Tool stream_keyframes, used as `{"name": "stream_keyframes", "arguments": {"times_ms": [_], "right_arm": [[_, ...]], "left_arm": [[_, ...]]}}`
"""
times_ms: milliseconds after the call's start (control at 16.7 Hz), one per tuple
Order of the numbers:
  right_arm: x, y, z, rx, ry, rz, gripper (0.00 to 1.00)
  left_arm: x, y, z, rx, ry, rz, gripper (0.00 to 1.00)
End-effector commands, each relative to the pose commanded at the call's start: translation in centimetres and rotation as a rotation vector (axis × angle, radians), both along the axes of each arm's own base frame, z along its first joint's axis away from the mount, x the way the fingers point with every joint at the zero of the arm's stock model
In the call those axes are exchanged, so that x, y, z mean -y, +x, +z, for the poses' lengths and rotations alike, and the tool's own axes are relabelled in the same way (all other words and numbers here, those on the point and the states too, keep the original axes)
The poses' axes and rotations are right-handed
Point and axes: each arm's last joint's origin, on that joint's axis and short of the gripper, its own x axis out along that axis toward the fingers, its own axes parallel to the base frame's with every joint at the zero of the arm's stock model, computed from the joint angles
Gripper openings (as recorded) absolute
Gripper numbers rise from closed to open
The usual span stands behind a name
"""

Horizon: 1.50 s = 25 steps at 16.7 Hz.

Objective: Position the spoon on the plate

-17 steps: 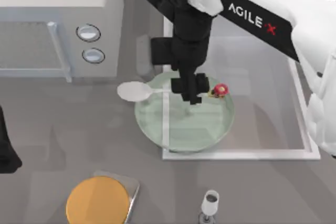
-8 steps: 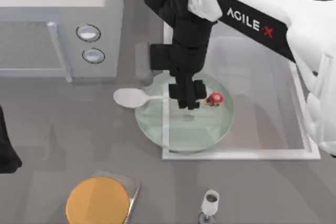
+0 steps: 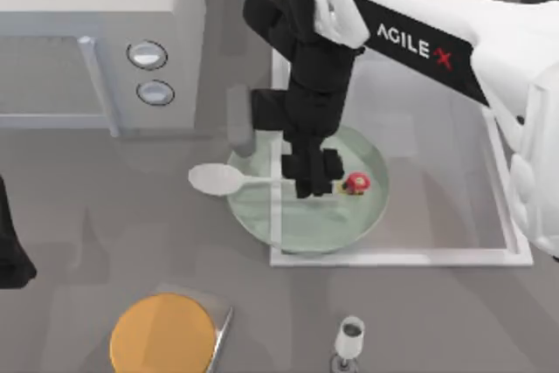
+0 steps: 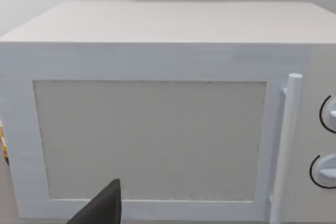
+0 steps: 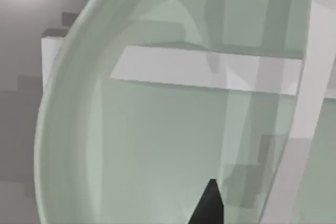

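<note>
The pale green plate (image 3: 349, 216) lies on the table's middle, overlapping a white-framed mat. Over its centre my right gripper (image 3: 313, 179) points down, shut on the thin handle of the white spoon (image 3: 218, 180). The spoon lies level across the plate: its oval bowl sticks out past the plate's left rim, and its red mushroom knob (image 3: 356, 183) is over the plate's right half. The right wrist view looks closely down at the plate (image 5: 131, 145), with one dark fingertip (image 5: 210, 205) at the picture's edge. My left arm (image 3: 10, 255) is parked at the table's left edge.
A white microwave (image 3: 96, 32) fills the back left and faces the left wrist camera (image 4: 152, 129). An orange disc on a grey board (image 3: 163, 334) sits at the front left. A small stemmed glass (image 3: 350, 338) stands at the front centre. The white-framed mat (image 3: 507, 216) extends right.
My right gripper has carried the spoon toward the table's front and lower over the plate; the knob now sits farther inside the rim. The left arm has not moved.
</note>
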Motion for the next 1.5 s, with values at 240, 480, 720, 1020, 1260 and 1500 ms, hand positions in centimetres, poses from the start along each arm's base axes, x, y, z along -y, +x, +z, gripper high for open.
{"name": "stream_keyframes", "arguments": {"times_ms": [240,480,720,1020,1260,1500], "right_arm": [[-0.3,-0.1,0.2,0.057,-0.014,0.003,0.00],[-0.6,0.1,-0.1,0.125,-0.047,0.003,0.00],[-0.5,0.1,-1.4,0.119,-0.079,0.003,0.00],[-0.5,0.1,-1.4,0.119,-0.079,0.003,0.15],[-0.5,0.1,-1.4,0.119,-0.079,0.003,0.45],[-0.5,0.1,-1.4,0.119,-0.079,0.003,0.75]], "left_arm": [[0.0,0.0,0.0,0.000,0.000,0.000,1.00],[0.0,0.0,0.0,0.000,0.000,0.000,1.00],[0.0,0.0,0.0,0.000,0.000,0.000,1.00],[0.0,0.0,0.0,0.000,0.000,0.000,1.00],[0.0,0.0,0.0,0.000,0.000,0.000,1.00],[0.0,0.0,0.0,0.000,0.000,0.000,1.00]]}}
